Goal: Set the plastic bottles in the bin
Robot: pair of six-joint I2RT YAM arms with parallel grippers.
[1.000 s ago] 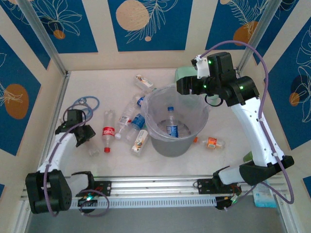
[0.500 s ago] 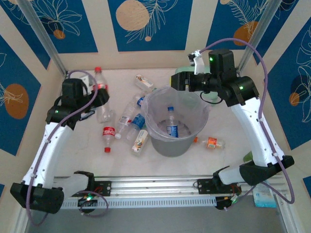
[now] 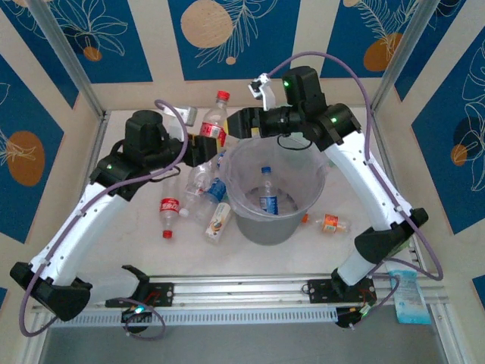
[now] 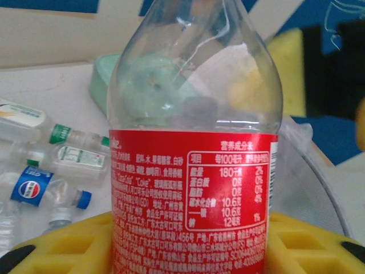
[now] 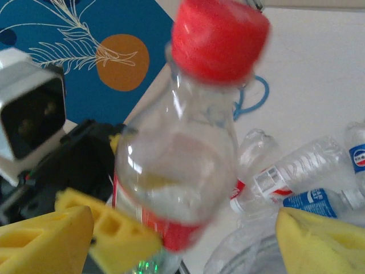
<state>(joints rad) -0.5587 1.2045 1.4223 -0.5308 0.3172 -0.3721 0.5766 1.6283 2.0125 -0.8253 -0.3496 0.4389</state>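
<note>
Left jaws pinching red-labelled bottle, right jaws spread near its neck, both arms extended beside bin

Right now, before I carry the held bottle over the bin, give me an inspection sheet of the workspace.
Surface: pale tabletop, no spill seen.
Job's things: round grey bin with clear liner, one blue-labelled clear bottle inside; red-capped, red-labelled clear plastic bottle held upright by the bin's far left rim; loose clear bottles lying left of the bin; orange-labelled bottle lying right of it.
Clutter: flat mint-green pouch; blue looped tube.
Grippers: left gripper shut on the red-capped bottle; right gripper open, beside that bottle.
Cables: purple cables arch over both arms; no snag seen.
Surroundings: blue leaf-patterned wall panels, aluminium corner posts.
</note>
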